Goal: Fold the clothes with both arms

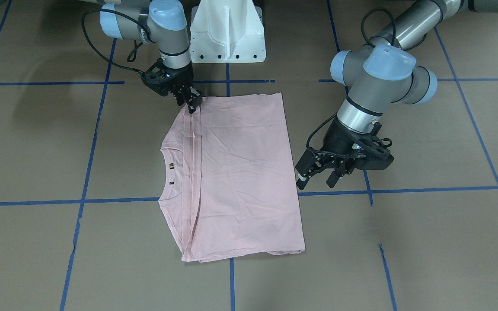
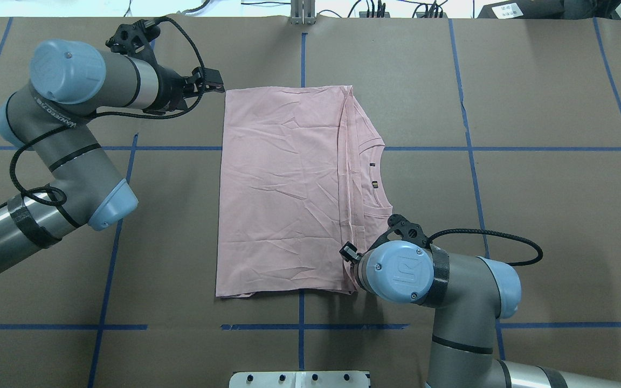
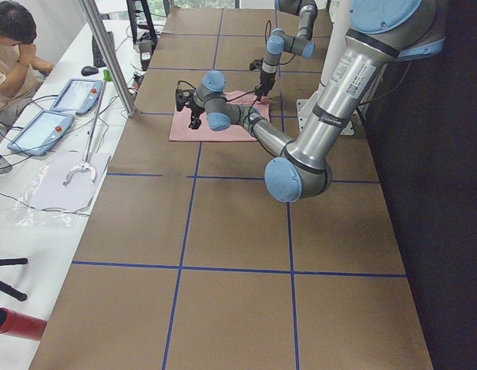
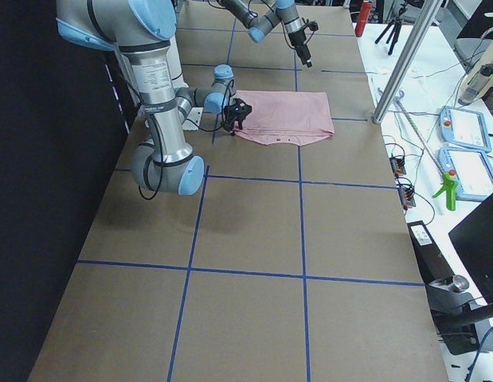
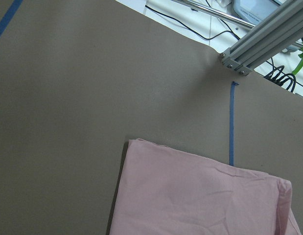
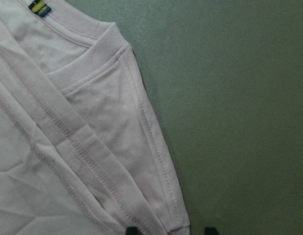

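The pale pink T-shirt [image 1: 240,172] [image 2: 283,188] lies flat on the table, folded into a rectangle with its plain side up. Its collar [image 2: 378,178] with a small label sticks out on the robot's right. My right gripper [image 1: 192,106] [image 2: 348,252] is low at the shirt's near right corner. In the right wrist view its fingertips [image 6: 133,230] stand apart on either side of the shoulder edge [image 6: 92,122]. My left gripper [image 1: 316,179] [image 2: 214,86] is open and empty, hovering just off the shirt's far left corner [image 5: 200,196].
The white pedestal base [image 1: 227,34] stands at the robot's edge. Blue tape lines [image 2: 299,326] cross the brown table. An aluminium post [image 5: 264,34] stands at the far edge. An operator [image 3: 11,46] and teach pendants [image 3: 45,123] are beyond it.
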Robot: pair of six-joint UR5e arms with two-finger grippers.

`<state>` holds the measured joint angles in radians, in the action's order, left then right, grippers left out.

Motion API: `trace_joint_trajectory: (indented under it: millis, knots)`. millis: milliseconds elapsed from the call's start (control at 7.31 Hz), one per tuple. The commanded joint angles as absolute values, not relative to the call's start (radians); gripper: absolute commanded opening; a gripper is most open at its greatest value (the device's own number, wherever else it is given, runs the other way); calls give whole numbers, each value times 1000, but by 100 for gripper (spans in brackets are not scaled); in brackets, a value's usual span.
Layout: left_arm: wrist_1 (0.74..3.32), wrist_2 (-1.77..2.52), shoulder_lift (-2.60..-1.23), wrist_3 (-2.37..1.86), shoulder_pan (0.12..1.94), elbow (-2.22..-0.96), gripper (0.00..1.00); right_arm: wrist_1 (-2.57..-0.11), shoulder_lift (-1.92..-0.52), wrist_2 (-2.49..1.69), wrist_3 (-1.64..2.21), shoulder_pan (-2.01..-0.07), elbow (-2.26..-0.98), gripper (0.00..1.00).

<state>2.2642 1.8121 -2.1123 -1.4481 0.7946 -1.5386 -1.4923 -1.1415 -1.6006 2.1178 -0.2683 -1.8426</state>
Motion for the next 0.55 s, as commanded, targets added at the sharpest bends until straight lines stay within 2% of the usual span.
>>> trace_joint_trajectory:
  millis: [0, 137, 274, 410]
  knots:
    - [2264, 1812, -2112, -1448, 795, -1539, 100, -1493, -1144, -1601, 2118, -264, -1839, 52]
    - [2264, 1812, -2112, -1448, 795, -1539, 100, -1493, -1143, -1601, 2118, -262, -1832, 51]
    - [2264, 1812, -2112, -1448, 795, -1539, 100, -1494, -1141, -1601, 2118, -264, -1832, 44]
    - [2264, 1812, -2112, -1448, 795, -1540, 100, -1493, -1141, -1603, 2118, -264, -1833, 0]
